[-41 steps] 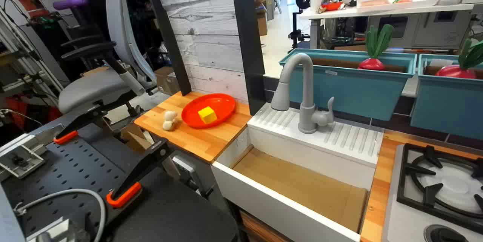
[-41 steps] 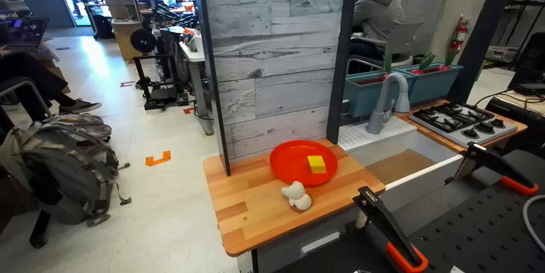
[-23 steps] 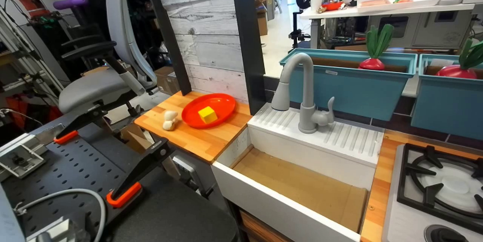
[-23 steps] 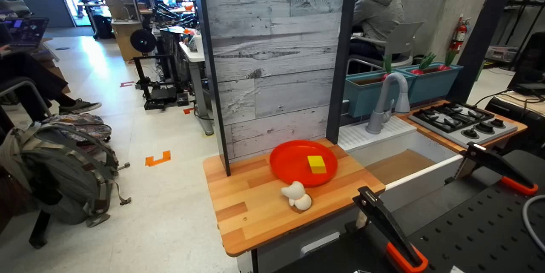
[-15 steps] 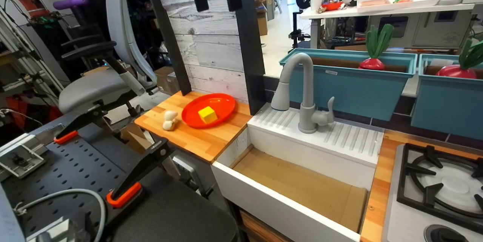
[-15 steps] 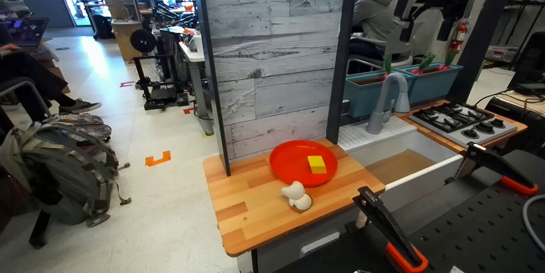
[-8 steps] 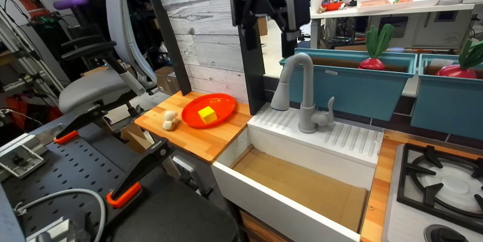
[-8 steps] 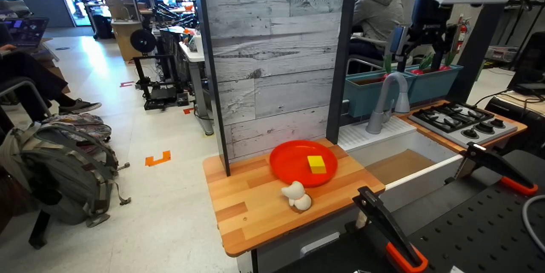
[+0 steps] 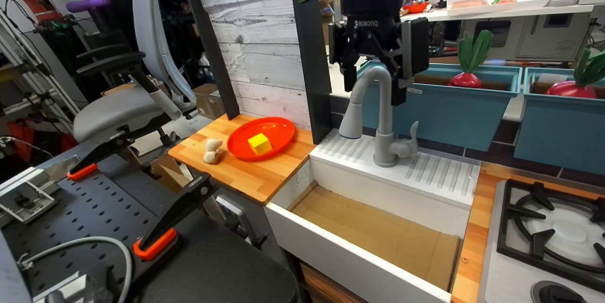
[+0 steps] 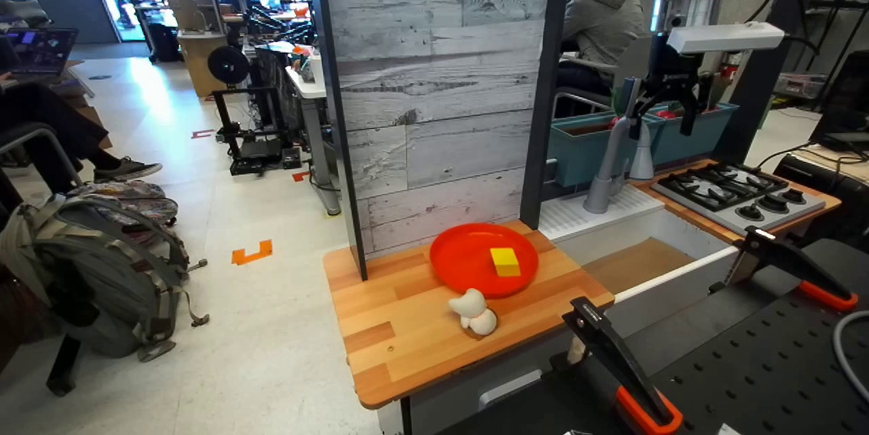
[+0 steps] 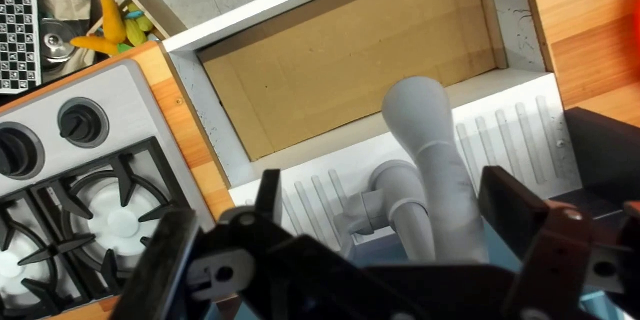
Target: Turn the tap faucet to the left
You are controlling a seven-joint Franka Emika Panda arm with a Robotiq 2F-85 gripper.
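Note:
The tap faucet is a grey gooseneck spout standing on the white ledge behind the sink. It also shows in an exterior view, its top partly covered by my gripper. My gripper is open, pointing down at the top of the arch. In the exterior view its fingers hang at arch height. In the wrist view my gripper has a finger on each side of the faucet. The spout lies closer to the finger at picture right; I cannot tell whether they touch. The short handle knob shows beside the base.
The white sink has a cardboard floor. A stove stands beside it. Teal planters are right behind the faucet. A dark post and wood-look panel rise beside it. A red plate holds a yellow block.
My gripper came into view from above about a second ago. It has moved down to the top of the faucet, with its fingers open. The faucet shows no visible movement.

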